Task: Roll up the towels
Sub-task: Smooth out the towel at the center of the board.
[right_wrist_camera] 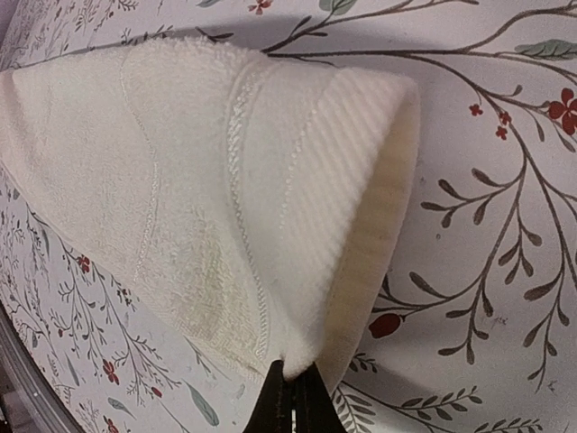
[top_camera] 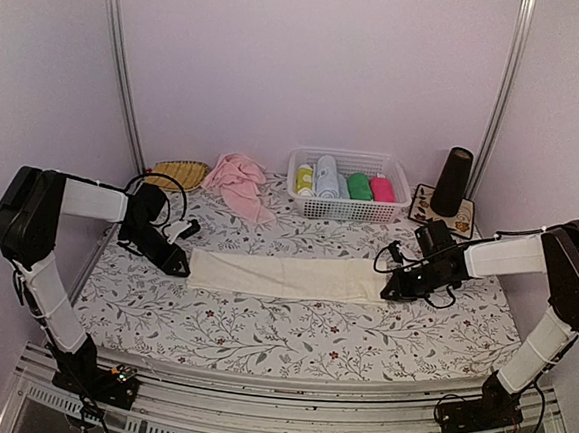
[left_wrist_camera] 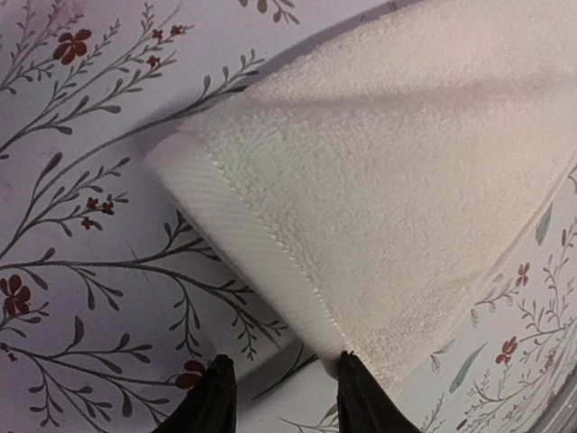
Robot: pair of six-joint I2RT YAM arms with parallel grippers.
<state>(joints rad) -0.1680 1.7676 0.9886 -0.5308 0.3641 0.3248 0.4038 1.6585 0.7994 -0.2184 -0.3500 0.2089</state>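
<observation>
Tabletop (top_camera: 291,327) covered edge to edge in a white cloth printed with grey branches, small leaves and red flowers; the cloth lies smooth, no big wrinkles seen. Walls (top_camera: 312,58) plain pale lilac on three sides, two metal posts (top_camera: 121,63) running up at the back corners. Cream towel (top_camera: 280,275) lies as a long narrow strip across the middle of the tabletop, flat along most of its length, one short end toward each arm. Left claw (left_wrist_camera: 284,392) low at the towel's left end, fingers apart with bare printed cloth showing between them; one finger (left_wrist_camera: 365,401) sits right at the hemmed corner, nothing gripped. Right claw (right_wrist_camera: 290,388) pinched tight on the towel's right end, the ribbed hem pulled up off the surface and folded over on itself above the closed tips. Pink towel (top_camera: 237,182) crumpled in a loose heap at the back left, well apart from the cream one, just beside a shallow woven tray (top_camera: 179,174). White slotted basket (top_camera: 350,210) at back centre holds five rolls (top_camera: 328,176) side by side: yellow-green, two light blue, green, magenta. Black cone (top_camera: 453,181) stands upright on a small patterned mat (top_camera: 465,222) at the back right corner.
</observation>
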